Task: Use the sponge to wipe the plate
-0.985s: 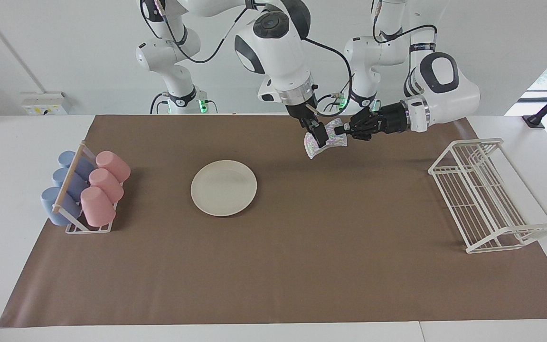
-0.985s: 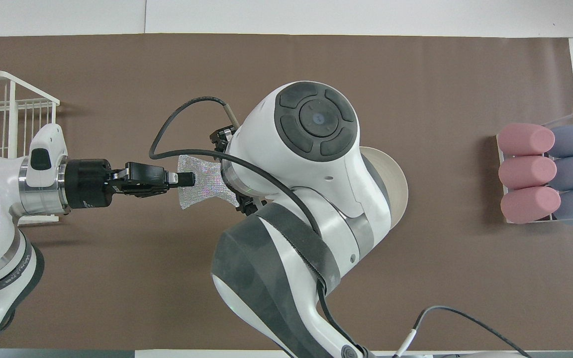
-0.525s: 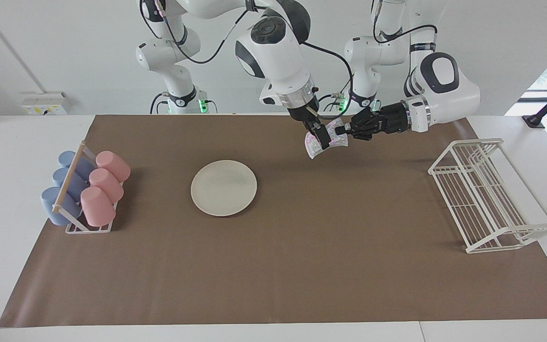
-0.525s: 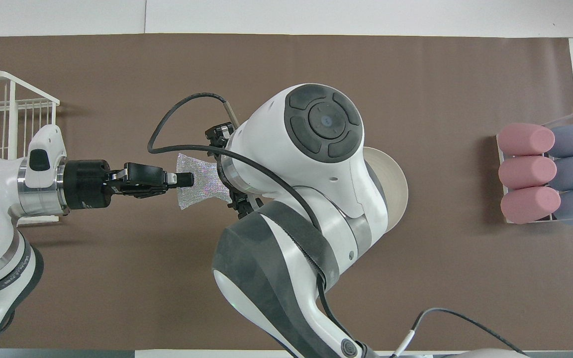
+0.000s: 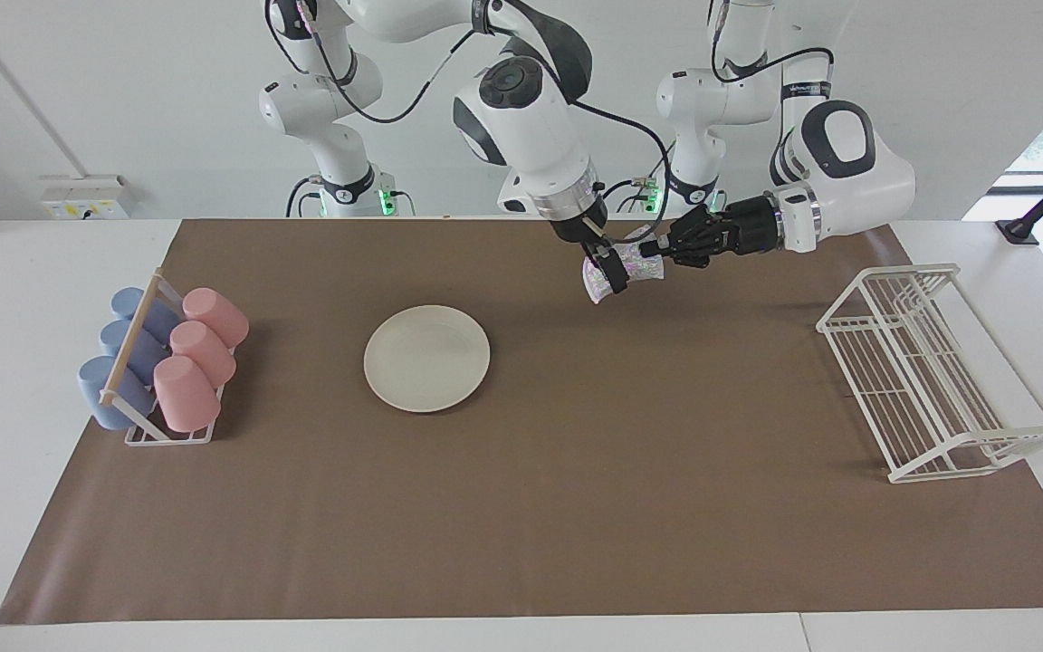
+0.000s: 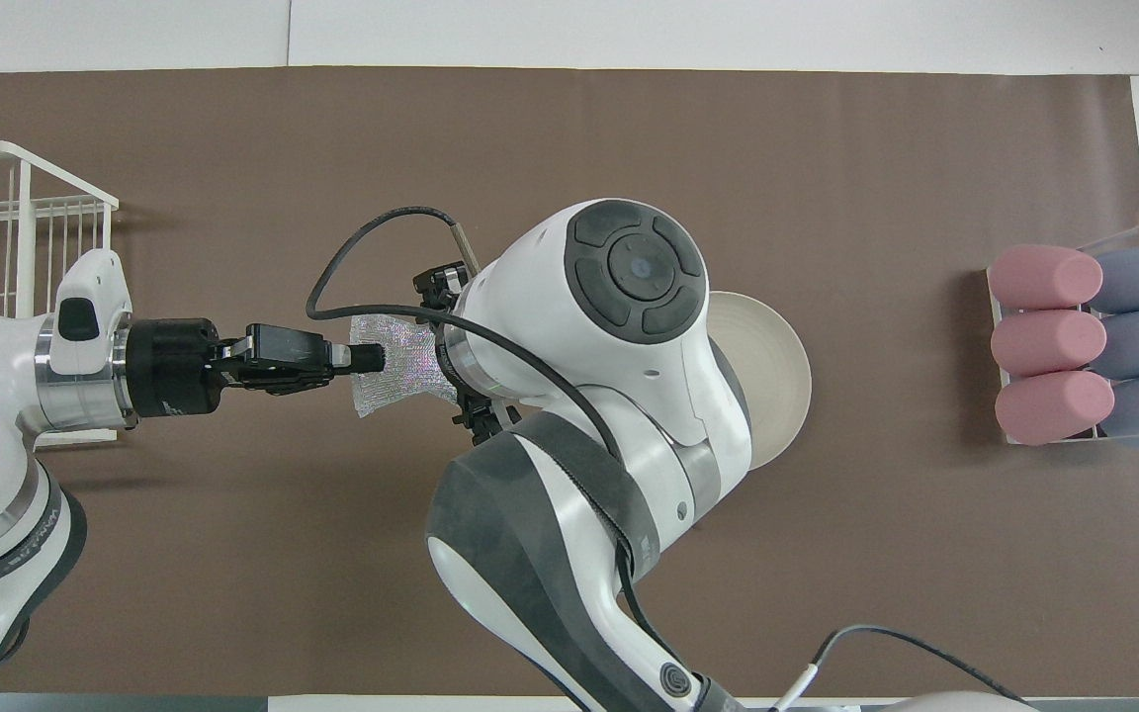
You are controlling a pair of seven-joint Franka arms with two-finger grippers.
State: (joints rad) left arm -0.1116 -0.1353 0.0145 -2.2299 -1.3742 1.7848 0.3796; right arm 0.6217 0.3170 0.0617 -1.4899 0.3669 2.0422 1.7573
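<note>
Gripping the sponge (image 5: 623,269): left hand (image 5: 651,246) only.

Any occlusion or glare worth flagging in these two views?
Overhead view: the right arm's bulk covers much of the plate and part of the sponge. Facing view: plate fully visible, even lighting, soft shadows, bright window patch at the frame's edge.

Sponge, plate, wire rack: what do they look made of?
Sponge: looks like metallic mesh fabric; it glitters iridescent and crumples, held by the left gripper. Plate: cream, matte, no glare; ceramic or melamine, can't tell. Wire rack: thin white rods, probably coated metal.
</note>
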